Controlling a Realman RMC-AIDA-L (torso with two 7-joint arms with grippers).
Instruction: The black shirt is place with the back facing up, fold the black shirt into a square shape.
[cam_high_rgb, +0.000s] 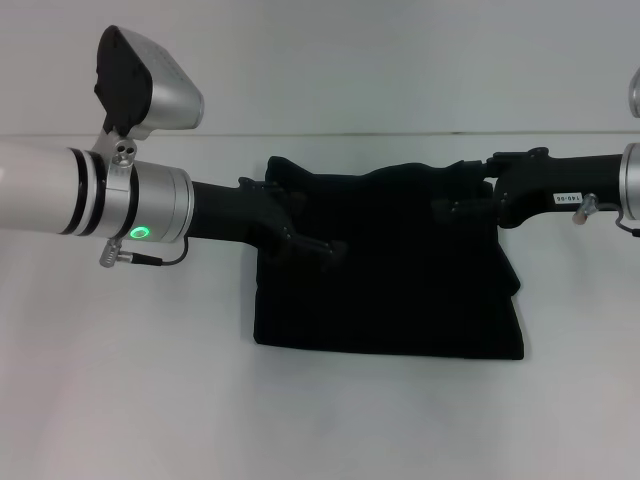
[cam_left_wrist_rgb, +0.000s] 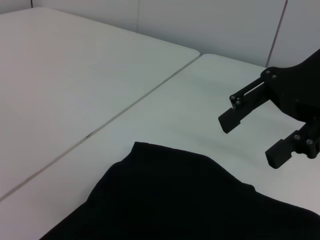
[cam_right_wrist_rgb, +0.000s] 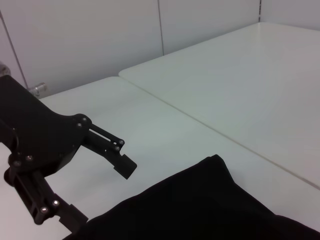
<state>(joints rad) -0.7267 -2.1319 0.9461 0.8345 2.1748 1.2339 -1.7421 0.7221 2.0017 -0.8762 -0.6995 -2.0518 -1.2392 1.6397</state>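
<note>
A smooth white table (cam_high_rgb: 320, 420) fills the scene, with a second white tabletop (cam_left_wrist_rgb: 65, 65) butted against it along a thin seam and pale wall panels behind. The left gripper (cam_high_rgb: 312, 246), rigid black metal with visible screws, reaches in from 9 o'clock and hovers over the cloth's left side; seen from the right wrist camera, its two flat-tipped fingers (cam_right_wrist_rgb: 124, 166) stand spread apart, holding nothing. The right gripper (cam_high_rgb: 455, 200), one matching black claw, comes in from 3 o'clock at the cloth's upper right, and from the left wrist camera its two fingers (cam_left_wrist_rgb: 229, 119) are likewise parted and empty. Beneath both lies the one black shirt (cam_high_rgb: 400, 290), soft matte fabric gathered into a rough rectangular block at the table's centre, its lower edge straight, its top edge lumpy with raised corners. A green light (cam_high_rgb: 140, 233) glows on the left arm's silver cuff.
</note>
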